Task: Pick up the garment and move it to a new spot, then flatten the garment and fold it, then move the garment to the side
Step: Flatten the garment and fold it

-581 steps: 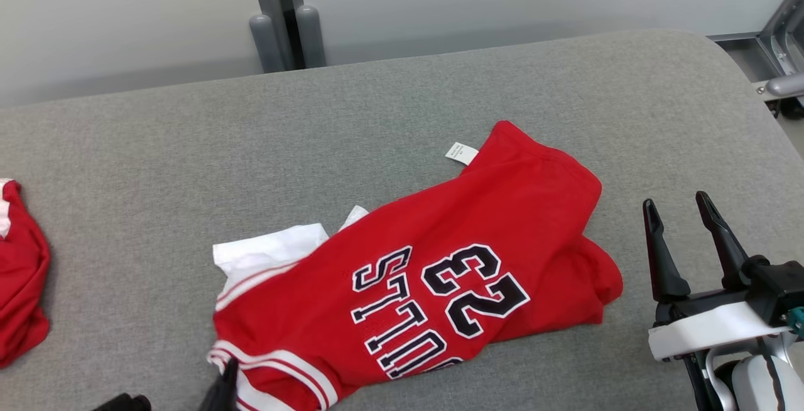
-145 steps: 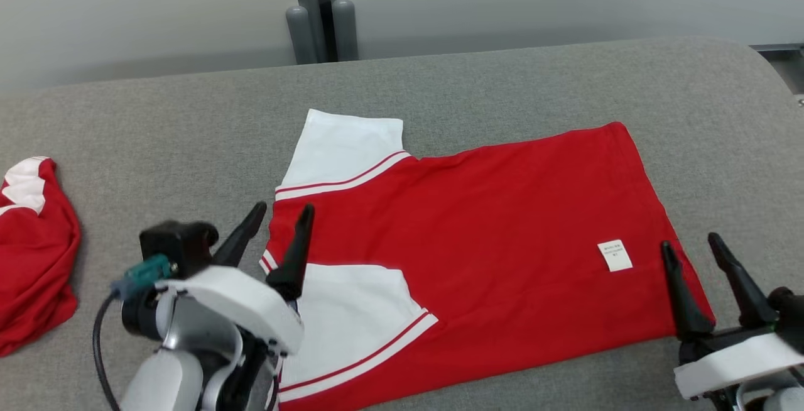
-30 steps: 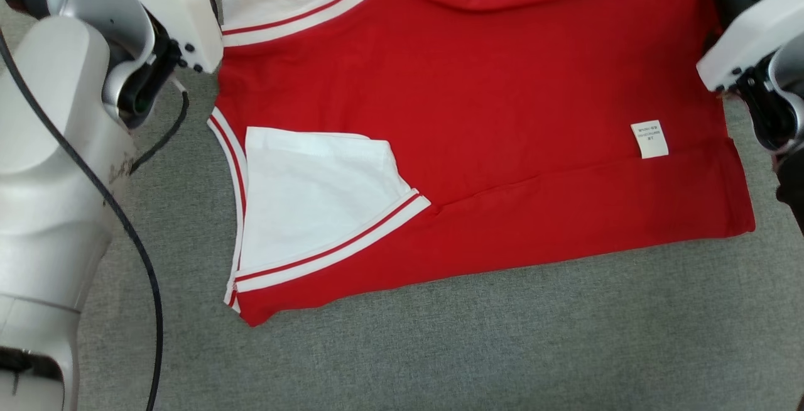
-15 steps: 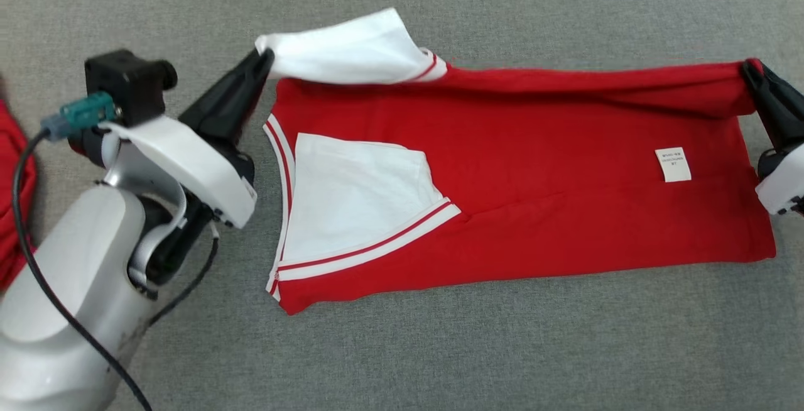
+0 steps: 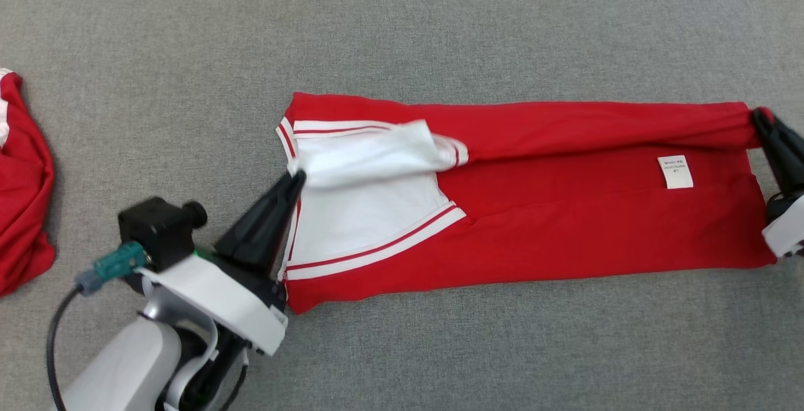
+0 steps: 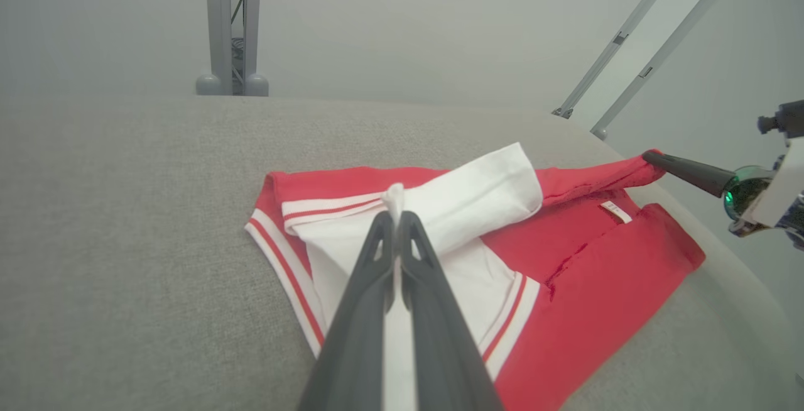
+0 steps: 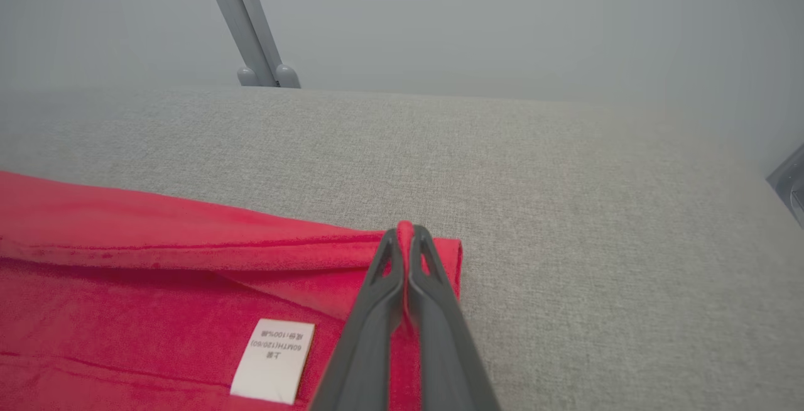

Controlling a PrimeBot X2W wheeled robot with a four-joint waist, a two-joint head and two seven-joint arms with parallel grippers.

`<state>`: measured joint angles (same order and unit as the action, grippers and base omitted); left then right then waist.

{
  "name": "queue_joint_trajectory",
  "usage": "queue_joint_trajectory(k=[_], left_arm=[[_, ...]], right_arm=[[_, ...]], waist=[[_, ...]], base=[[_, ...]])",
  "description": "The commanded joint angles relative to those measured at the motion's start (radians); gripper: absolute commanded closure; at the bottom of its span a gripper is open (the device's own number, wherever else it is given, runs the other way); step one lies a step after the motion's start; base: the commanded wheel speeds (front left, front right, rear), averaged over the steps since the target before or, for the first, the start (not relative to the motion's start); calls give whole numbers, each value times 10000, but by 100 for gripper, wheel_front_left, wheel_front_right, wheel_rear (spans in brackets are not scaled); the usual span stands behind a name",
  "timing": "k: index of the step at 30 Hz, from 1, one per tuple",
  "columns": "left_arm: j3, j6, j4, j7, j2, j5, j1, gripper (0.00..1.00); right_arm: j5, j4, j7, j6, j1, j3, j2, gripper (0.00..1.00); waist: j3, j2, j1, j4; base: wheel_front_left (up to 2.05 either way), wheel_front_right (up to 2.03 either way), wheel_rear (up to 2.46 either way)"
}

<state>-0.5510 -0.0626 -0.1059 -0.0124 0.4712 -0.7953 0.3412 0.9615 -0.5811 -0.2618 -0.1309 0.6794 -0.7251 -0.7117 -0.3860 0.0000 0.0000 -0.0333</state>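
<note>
The garment (image 5: pixel 565 222) is a red shirt with white, red-striped sleeves, lying lengthwise across the grey padded table (image 5: pixel 440 34) with its far long edge rolled over toward me. My left gripper (image 5: pixel 295 176) is shut on the white sleeve (image 5: pixel 370 153) at the shirt's left end, and the left wrist view shows the sleeve cloth (image 6: pixel 394 194) pinched at the fingertips. My right gripper (image 5: pixel 757 115) is shut on the red hem corner (image 7: pixel 405 235) at the right end. A white care label (image 5: pixel 674 171) faces up near that end.
Another red and white garment (image 5: pixel 22 191) lies bunched at the table's left edge. A grey metal post (image 6: pixel 229 27) stands behind the table. The grey surface around the shirt is bare.
Both grippers have drawn the shirt's far edge toward me over the body. The raised white sleeve now lies on the lower sleeve. The head camera has also shifted.
</note>
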Motion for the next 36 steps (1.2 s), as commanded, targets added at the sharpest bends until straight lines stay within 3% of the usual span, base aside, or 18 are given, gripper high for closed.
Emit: queue_joint_trajectory(k=[1,13,26,28,29,30,31,33,36], left_arm=[[-57,37,160,-118,-20,-85,-293,100],[-93,-63,959,-800,-262,-20,-782,100],[-315,-370,1204,-665,-402,-226,-1303,100],[-357,-454,1304,-661,-411,-137,-1319,100],[-379,-468,1335,-692,-419,-71,-1304,100],[-407,-528,1373,-695,-464,-64,-1315,87],[-409,-562,1379,-770,-499,-9,-1321,65],[-401,-685,1397,-900,-546,98,-1353,0],[-299,-872,1330,-1174,-664,133,-1458,0]], right_arm=[[-104,-4,-60,3,-256,59,103,100],[-344,219,-62,3,-1259,659,39,100],[-610,-260,-63,3,-1428,752,693,99],[-650,-360,-63,3,-1434,752,768,90],[-710,-407,-63,3,-1428,743,789,76],[-747,-469,-63,3,-1423,749,809,51],[-818,-516,-63,3,-1407,828,825,0],[-939,-578,-63,3,-1447,1102,862,0],[-1309,-525,-49,3,-1610,1661,832,0]], waist=[[5,0,0,3],[-74,0,0,64],[-37,0,0,-167],[13,0,0,-157],[39,0,0,-151],[71,0,0,-141],[108,0,0,-129],[214,0,0,-104],[438,0,0,-58]], base=[[0,0,0],[0,0,0],[0,0,0],[0,0,0],[0,0,0],[0,0,0],[0,0,0],[0,0,0],[0,0,0]])
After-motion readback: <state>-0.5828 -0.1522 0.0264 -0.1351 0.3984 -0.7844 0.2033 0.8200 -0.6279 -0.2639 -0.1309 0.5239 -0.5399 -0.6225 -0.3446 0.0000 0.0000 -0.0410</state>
